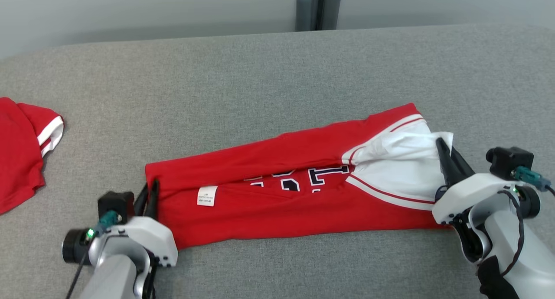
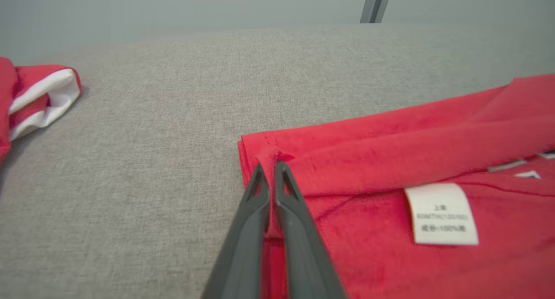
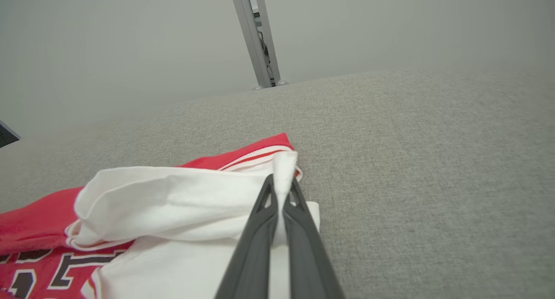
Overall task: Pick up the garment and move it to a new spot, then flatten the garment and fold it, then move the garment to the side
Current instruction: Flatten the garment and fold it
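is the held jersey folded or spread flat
Folded lengthwise: the jersey is a narrow band, edges overlapping its lettering, pinched by left gripper and right gripper.

Even, soft, bright light, faint shadows, no glare; wrist views blur close up and bend at edges

Noted grey woven tabletop [image 1: 260, 82] running the full width of head view. Logged a second red garment [image 1: 19, 151] at far left, lying rumpled on the cloth, cut off by the frame edge. White-banded sleeve cuff [image 1: 51, 132] turned toward the middle. Observed a grey upright post [image 1: 318, 8] behind the far edge, set against a plain pale wall [image 1: 130, 13]. Unidentified dark corner [image 3: 6, 136] at left of right wrist view.
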